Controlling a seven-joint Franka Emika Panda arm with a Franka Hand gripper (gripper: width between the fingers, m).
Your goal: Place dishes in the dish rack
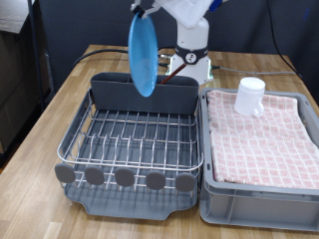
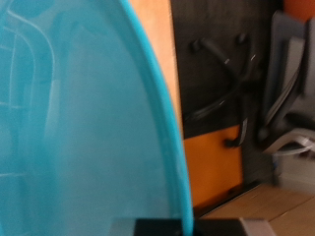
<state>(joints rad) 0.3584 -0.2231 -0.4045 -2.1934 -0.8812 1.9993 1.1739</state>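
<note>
The bright-blue plate [image 1: 143, 55] hangs on edge in the air above the far end of the dish rack [image 1: 135, 139], over its grey cutlery caddy [image 1: 145, 97]. My gripper [image 1: 141, 10] grips the plate's top rim at the exterior view's top. In the wrist view the plate [image 2: 79, 128] fills most of the picture. The white cup [image 1: 249, 96] stands upside down on the pink checked cloth in the grey crate [image 1: 261, 139]. The wooden spoon's handle sticks up out of the cutlery caddy.
Round grey discs [image 1: 125, 177] line the rack's near edge. The crate stands right beside the rack on the exterior view's right. The robot base [image 1: 189, 62] stands behind the rack. A black curtain hangs at the far left.
</note>
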